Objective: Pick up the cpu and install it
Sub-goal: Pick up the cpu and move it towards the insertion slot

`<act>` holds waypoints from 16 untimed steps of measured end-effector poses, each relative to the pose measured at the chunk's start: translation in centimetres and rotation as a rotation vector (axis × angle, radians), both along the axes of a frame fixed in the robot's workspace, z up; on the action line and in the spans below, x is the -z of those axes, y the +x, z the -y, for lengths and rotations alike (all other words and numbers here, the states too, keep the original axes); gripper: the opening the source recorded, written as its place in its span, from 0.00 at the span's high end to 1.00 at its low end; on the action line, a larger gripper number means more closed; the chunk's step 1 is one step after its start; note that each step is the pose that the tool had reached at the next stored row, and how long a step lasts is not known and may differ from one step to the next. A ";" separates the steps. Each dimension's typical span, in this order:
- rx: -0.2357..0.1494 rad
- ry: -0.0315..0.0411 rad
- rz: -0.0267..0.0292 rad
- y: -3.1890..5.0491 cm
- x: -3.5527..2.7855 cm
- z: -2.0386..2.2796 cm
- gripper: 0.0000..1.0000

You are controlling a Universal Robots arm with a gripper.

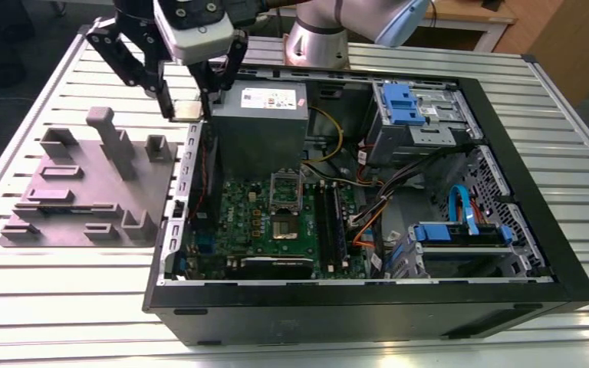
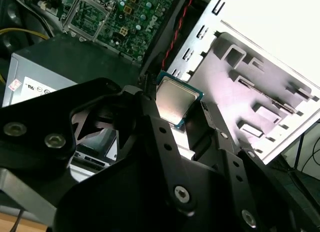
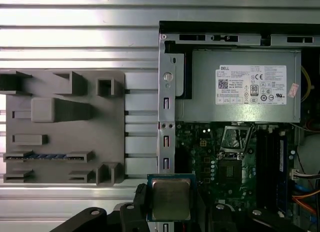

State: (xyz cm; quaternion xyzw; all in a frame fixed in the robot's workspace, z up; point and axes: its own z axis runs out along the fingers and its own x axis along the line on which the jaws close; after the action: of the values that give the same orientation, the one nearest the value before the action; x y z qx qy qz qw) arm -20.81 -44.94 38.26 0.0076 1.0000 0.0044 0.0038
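Holder plate (image 1: pixel 80 192) on table (image 1: pixel 570 130), exterior view's left of computer case (image 1: pixel 376 314); cpu (image 1: pixel 184 110) above case edge.

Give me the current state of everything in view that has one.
cpu, gripped at its edges, held in the air, not installed.
tool, shut on the cpu.
socket frame, hinged open.
socket, uncovered, looks empty.
computer case, lying on its side, side open.
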 end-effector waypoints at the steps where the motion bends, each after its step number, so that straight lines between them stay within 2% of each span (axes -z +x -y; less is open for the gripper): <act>1: 0.001 0.0000 0.0000 0.08 0.01 0.09 0.53; 6: 0.002 0.0000 -0.0002 1.25 0.04 0.16 0.53; 16: 0.003 0.0000 -0.0003 4.19 0.06 0.16 0.53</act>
State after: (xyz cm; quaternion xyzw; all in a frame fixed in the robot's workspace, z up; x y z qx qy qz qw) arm -16.61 -45.11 38.20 0.0092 0.9999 0.0043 0.0036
